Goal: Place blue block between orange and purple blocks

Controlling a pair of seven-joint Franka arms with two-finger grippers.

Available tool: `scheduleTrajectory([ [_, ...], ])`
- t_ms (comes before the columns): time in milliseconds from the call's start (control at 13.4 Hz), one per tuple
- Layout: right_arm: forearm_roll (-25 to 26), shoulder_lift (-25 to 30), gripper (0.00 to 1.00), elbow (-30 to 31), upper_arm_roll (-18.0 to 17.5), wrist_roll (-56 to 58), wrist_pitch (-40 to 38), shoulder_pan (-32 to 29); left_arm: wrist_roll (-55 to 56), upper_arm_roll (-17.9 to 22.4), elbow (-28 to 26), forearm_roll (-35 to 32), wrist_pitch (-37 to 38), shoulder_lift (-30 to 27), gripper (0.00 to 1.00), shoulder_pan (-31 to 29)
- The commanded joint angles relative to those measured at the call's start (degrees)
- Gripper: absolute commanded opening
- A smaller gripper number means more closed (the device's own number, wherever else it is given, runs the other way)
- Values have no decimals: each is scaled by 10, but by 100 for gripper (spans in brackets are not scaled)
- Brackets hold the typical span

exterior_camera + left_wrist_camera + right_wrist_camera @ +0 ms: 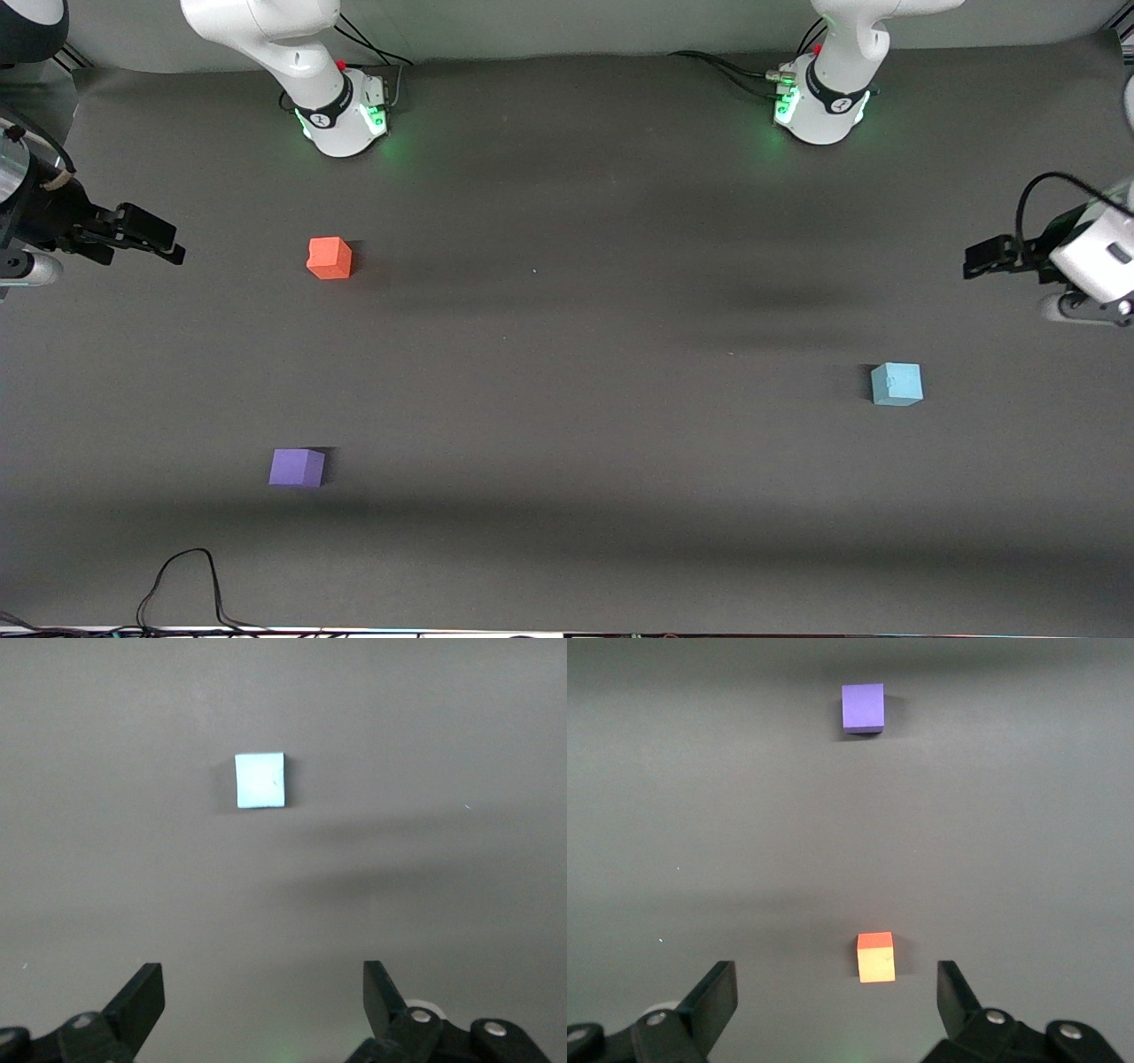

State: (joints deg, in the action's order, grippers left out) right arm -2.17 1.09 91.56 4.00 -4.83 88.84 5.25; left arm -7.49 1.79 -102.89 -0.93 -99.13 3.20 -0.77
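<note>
At the table's ends, the left arm is moving and the right arm waits; the left gripper (263, 1010) hangs open-fingered above the table, facing the blue block (897, 384), and the right gripper (835, 1010), equally spread, faces the orange block (330, 258) and purple block (297, 467), whose gap awaits it.

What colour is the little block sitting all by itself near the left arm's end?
Pale sky blue. The blue block shows best in the left wrist view.

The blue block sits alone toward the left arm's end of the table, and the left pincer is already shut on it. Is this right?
Not quite. The blue block does sit alone toward the left arm's end of the table, but the left pincer is open and holds nothing; it hangs apart from the block, as the left wrist view shows.
</note>
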Motion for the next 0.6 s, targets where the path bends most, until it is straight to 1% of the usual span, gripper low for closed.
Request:
scheduleTrajectory([
  [0, -6, 4, 100, -5, 0, 9, -13, 1, -9, 0, -105, -5, -123, -10, 100, -3],
  [149, -6, 4, 100, -9, 0, 9, -17, 0, -10, 0, -171, -12, -229, 2, 100, -4],
  [224, -6, 5, 100, -11, 2, 10, -18, 0, -10, 0, -190, -16, -277, 16, 100, -5],
  [299, -6, 5, 100, -16, 5, 10, -20, 0, -10, 0, -201, -16, -315, 37, 100, -6],
  [522, -4, 8, 100, -16, 6, 10, -25, -1, -10, 1, -202, -21, -413, 107, 100, -10],
])
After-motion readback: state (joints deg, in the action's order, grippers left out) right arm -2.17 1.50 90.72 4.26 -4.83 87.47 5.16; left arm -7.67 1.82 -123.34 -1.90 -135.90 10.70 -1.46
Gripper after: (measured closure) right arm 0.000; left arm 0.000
